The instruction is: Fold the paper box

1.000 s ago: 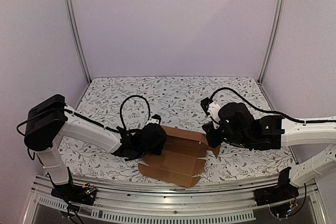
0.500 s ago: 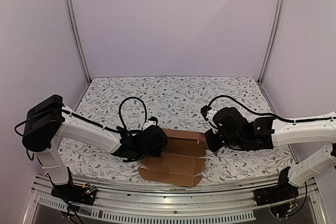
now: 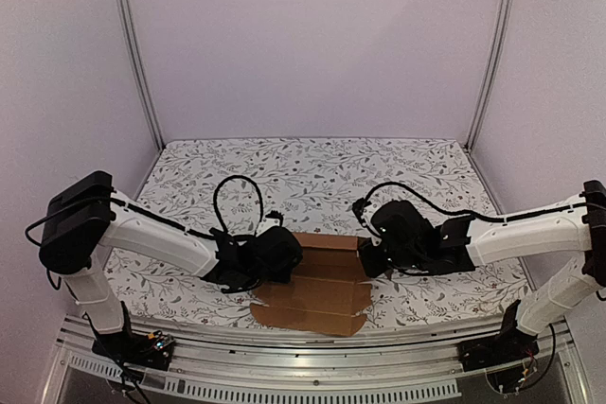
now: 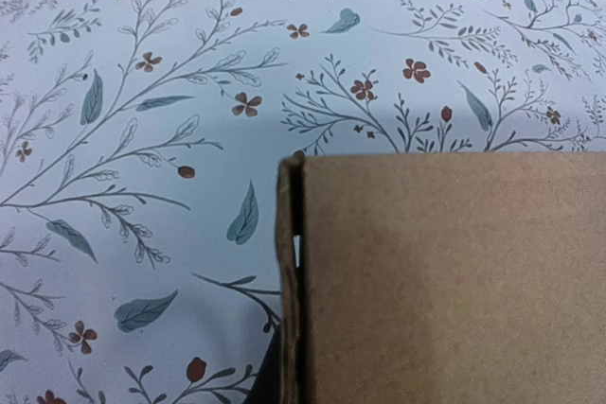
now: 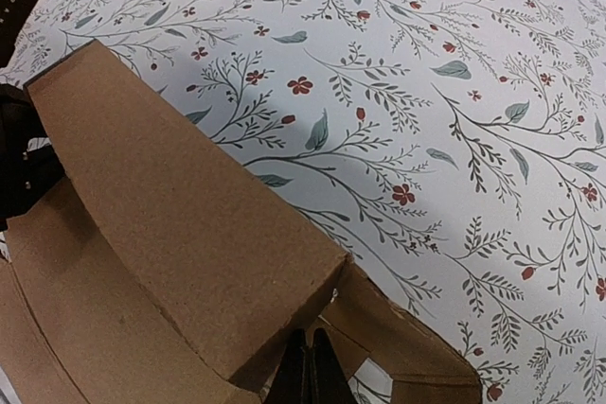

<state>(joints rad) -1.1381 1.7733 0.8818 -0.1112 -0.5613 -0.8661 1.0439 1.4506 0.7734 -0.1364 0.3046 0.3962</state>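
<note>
the paper box (image 3: 317,295) is a plain brown cardboard sheet, only partly formed, lying on the near middle of the table between the two arms, close to the front edge. its near part lies flat on the cloth with a jagged outline of tabs along the right side, while the far part shows creased panels. in the right wrist view one long panel (image 5: 180,224) stands tilted up off the sheet like a low wall, with a smaller flap folded under its near end. in the left wrist view a cardboard panel (image 4: 445,281) fills the lower right, its left edge doubled over with a thin slit showing

the left gripper (image 3: 284,254) sits at the sheet's far left corner, on or against the cardboard. its claw is closed narrow, but the panel hides the fingers in its own camera, so whether cardboard is pinched between them cannot be told. the right gripper (image 3: 365,260) is at the far right corner, its claw fully closed, the two dark fingers (image 5: 308,376) pressed together with their tips against the underside of the raised panel, holding nothing between them

the table (image 3: 303,172) is covered with a pale cloth printed with leaves and small red flowers. black cables (image 3: 232,191) loop above each wrist, and metal frame posts (image 3: 133,44) rise at the back corners against plain lilac walls
</note>
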